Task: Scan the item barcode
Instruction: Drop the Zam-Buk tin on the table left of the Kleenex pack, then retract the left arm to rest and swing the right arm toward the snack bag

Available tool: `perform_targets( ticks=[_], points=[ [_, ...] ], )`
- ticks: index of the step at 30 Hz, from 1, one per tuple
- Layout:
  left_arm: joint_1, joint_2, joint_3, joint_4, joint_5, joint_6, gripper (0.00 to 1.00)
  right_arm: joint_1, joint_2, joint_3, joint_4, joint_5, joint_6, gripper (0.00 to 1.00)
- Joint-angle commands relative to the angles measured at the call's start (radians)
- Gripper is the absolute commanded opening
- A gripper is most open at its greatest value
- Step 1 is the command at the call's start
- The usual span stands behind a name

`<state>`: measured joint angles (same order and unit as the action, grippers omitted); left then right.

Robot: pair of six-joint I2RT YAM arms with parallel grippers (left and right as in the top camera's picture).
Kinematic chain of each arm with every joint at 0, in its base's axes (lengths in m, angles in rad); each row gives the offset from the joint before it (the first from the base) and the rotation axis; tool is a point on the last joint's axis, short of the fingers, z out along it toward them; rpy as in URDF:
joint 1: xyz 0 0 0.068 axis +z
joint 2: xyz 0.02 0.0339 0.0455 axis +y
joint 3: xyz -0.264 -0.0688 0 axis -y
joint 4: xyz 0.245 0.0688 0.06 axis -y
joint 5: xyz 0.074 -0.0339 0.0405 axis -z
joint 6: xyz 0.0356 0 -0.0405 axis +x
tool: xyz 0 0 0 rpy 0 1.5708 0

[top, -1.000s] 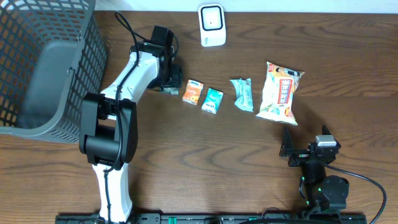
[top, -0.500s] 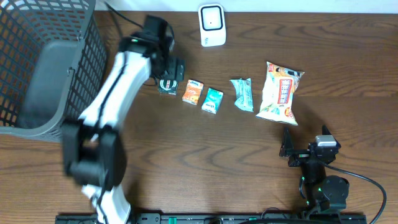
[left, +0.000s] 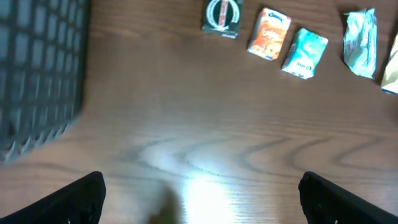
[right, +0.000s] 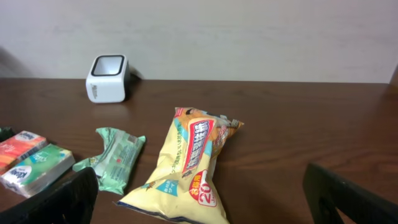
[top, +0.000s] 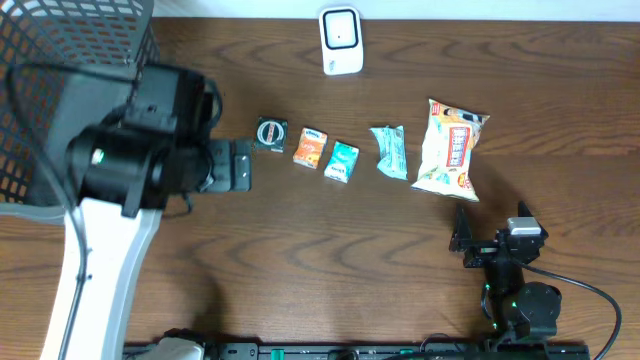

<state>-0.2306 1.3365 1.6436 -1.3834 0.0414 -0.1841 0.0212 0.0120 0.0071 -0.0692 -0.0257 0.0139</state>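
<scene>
Along the table lie a small dark item with a round label (top: 270, 133) (left: 222, 14), an orange pack (top: 311, 146) (left: 270, 33) (right: 18, 146), a teal pack (top: 342, 160) (left: 305, 52) (right: 37, 168), a green wrapper (top: 390, 150) (left: 360, 42) (right: 115, 158) and a yellow snack bag (top: 450, 147) (right: 193, 168). The white barcode scanner (top: 341, 40) (right: 107, 78) stands at the back. My left gripper (top: 243, 167) (left: 200, 186) hangs open and empty, raised left of the dark item. My right gripper (top: 464, 240) (right: 199, 180) stands open near the front edge, facing the snack bag, apart from it.
A dark mesh basket (top: 70, 110) (left: 37, 68) fills the far left. A wall rises behind the scanner. My left arm is lifted high over the table's left part and hides the wood under it.
My left gripper opened, left the small dark item lying beside the orange pack, and drew back to the left and upward. The right arm has not moved.
</scene>
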Motion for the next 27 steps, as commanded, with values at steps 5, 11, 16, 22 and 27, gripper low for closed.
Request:
perform_targets(
  ticks=[5, 11, 16, 22, 27],
  points=[
    [0.016, -0.311, -0.174, -0.035, -0.065, -0.173, 0.98, 0.009, -0.006, -0.002, -0.003, 0.005, -0.008, 0.99],
    [0.016, -0.534, -0.289, -0.051, -0.117, -0.314, 0.98, 0.009, -0.006, -0.002, -0.003, 0.005, -0.008, 0.99],
    [0.016, -0.682, -0.348, -0.084, -0.117, -0.334, 0.98, 0.009, -0.006, -0.002, -0.003, 0.005, -0.008, 0.99],
    [0.016, -0.757, -0.349, -0.177, -0.083, -0.334, 0.98, 0.009, -0.006, -0.002, 0.006, -0.001, -0.005, 0.99],
    [0.016, -0.759, -0.349, -0.205, -0.083, -0.335, 0.98, 0.009, -0.006, -0.002, 0.038, -0.297, 0.347, 0.99]
  ],
)
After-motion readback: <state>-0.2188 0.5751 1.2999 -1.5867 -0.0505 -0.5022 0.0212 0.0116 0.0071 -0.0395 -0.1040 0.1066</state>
